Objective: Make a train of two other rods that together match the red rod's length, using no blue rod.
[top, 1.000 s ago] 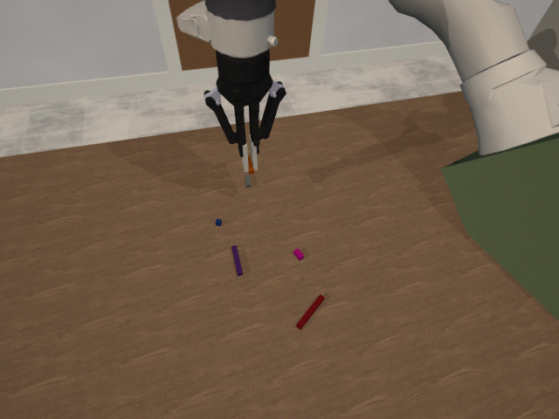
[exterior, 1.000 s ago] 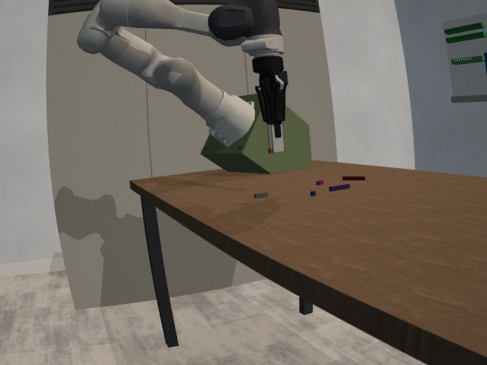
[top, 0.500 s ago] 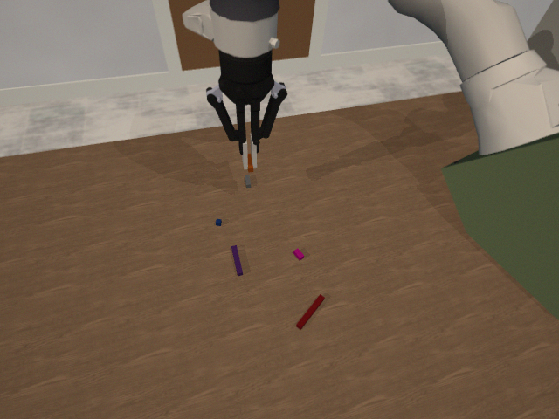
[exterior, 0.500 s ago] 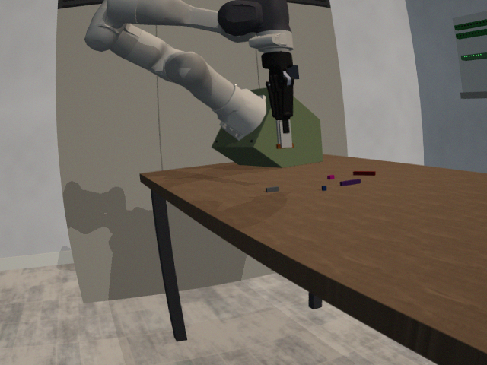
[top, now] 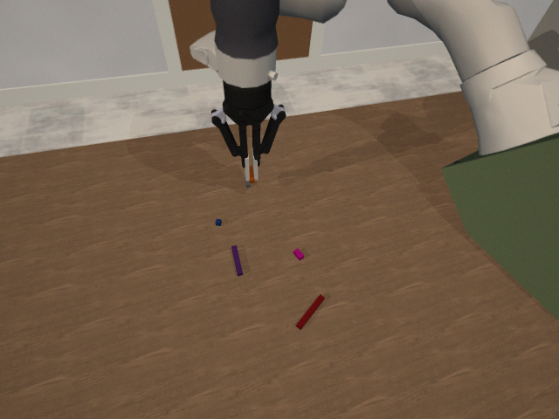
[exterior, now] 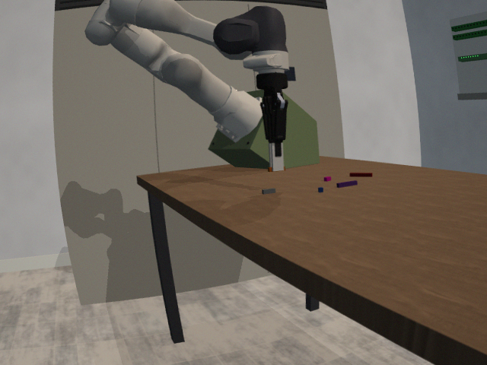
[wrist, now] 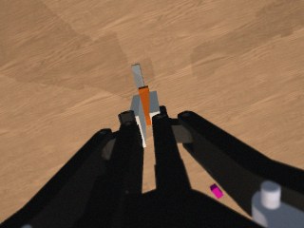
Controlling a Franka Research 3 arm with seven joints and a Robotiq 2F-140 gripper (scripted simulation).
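Currently, gripper [top: 251, 173] clamped narrow on orange rod [top: 251, 174], poised above table [top: 135, 315], grey rod [wrist: 138, 76] just beyond orange tip, red rod [top: 310, 312] well apart.

A brown wood-grain table top [exterior: 354, 243] rests on dark, square-section metal legs [exterior: 165, 267], one at the near left corner and a second visible far beneath the top. A green angular block [exterior: 303, 137] stands at the far edge of the table. The floor is laid with mottled grey-beige stone tiles [exterior: 58, 314]. A pale curved wall panel [exterior: 98, 157] stands behind the table, with a grey shadow cast on it. On the right wall hangs a grey cabinet with rows of green lights [exterior: 469, 58]. In the top view, a brown rectangular board [top: 194, 36] sits against the far wall above a pale skirting strip [top: 90, 87].
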